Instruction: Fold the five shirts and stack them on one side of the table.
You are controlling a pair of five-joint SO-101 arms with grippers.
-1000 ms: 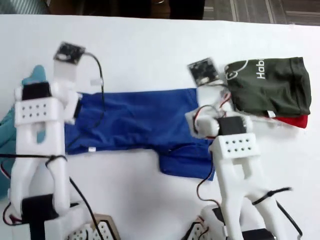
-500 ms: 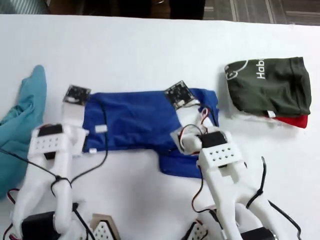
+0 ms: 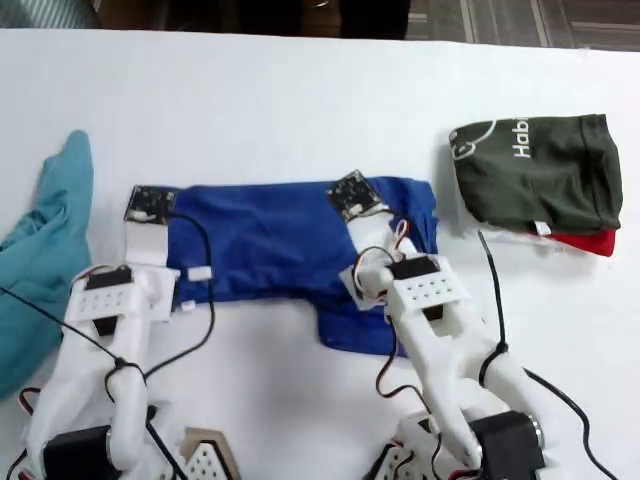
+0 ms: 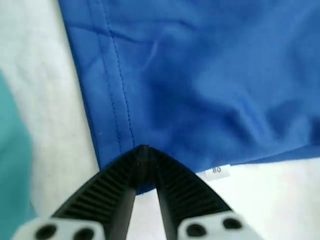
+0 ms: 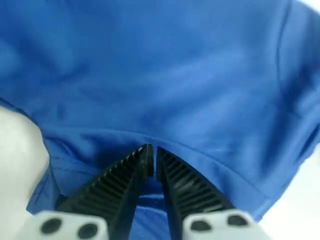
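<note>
A: red shirt (image 3: 590, 243)?
B: mostly under green shirt (image 3: 540, 170), one strip showing.
A: teal shirt (image 3: 50, 235)?
B: cut by frame edge. blue shirt (image 3: 280, 240) near hem partly behind left arm (image 3: 110, 300) and right arm (image 3: 425, 295). tag (image 4: 216, 170) print too small.

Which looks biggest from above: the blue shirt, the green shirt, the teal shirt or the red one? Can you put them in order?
1. blue shirt, spread out.
2. green shirt and teal shirt look about alike; the teal one runs off the picture's edge.
3. red shirt, just a strip showing under the green one.

Blue shirt (image 3: 280, 245) spread mid-table; teal shirt (image 3: 48, 262) crumpled; green shirt (image 3: 545, 178) folded.
</note>
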